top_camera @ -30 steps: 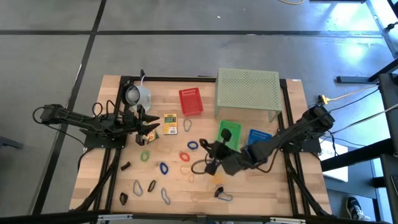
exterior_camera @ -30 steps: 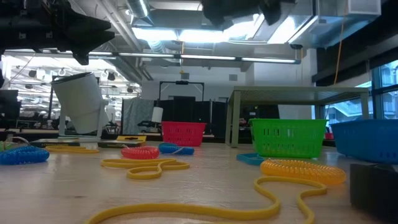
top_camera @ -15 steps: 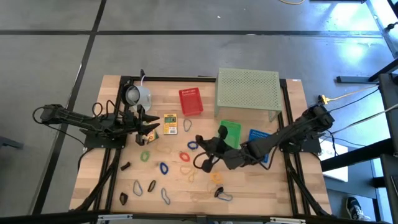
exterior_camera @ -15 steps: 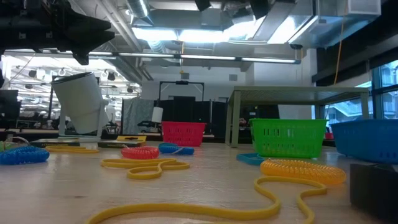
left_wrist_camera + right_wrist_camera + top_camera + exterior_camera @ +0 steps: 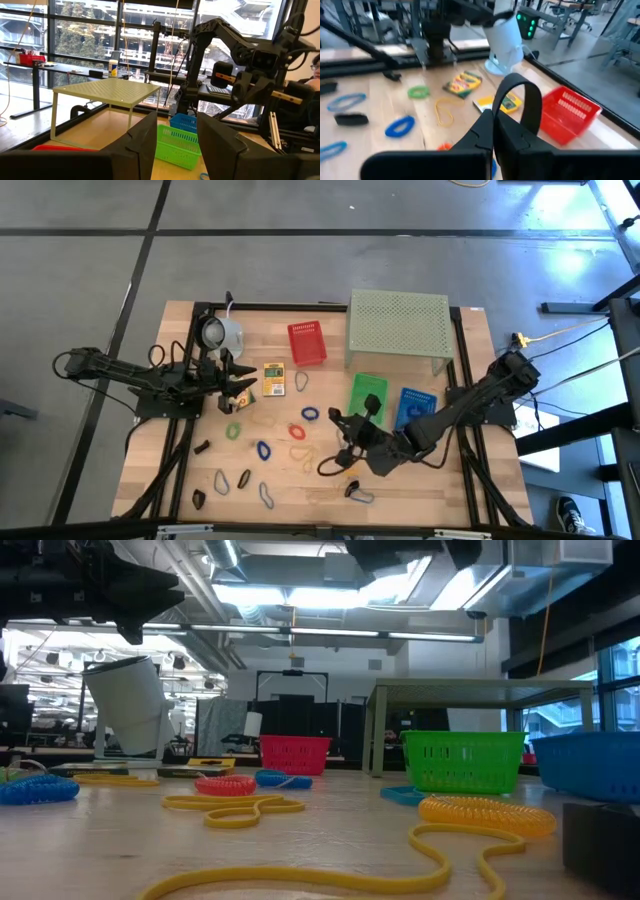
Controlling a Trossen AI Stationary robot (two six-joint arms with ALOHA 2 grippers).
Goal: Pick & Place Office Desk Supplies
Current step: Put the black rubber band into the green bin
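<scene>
The right gripper (image 5: 343,452) is clamped on a black loop (image 5: 520,102), which arches up between its closed fingertips in the right wrist view and hangs below it as a dark curl in the high view. Half a second ago this gripper was closer to the green basket (image 5: 367,395), just beside its near-left corner; now it has drawn back from the basket toward the table's front edge and sits above the orange loop (image 5: 299,454), with the arm's elbow swung lower too. A second ago it was at about the same spot as now, so it went up toward the basket and came back.

The left gripper (image 5: 243,385) has not moved in any of the frames. It hovers well left of the green basket, just beside the small yellow printed box (image 5: 274,378), its fingers (image 5: 142,142) parted with nothing between them.

The other supplies lie as before. Left of the green basket are a blue loop (image 5: 310,414), a red loop (image 5: 296,430) and a green loop (image 5: 234,430); farther toward the front edge lie more blue loops (image 5: 262,450) and small dark clips (image 5: 201,447). The red basket (image 5: 307,343) stands behind the green basket to its left, the blue basket (image 5: 414,402) just to its right, and the pale green perforated stand (image 5: 398,324) directly behind it.
</scene>
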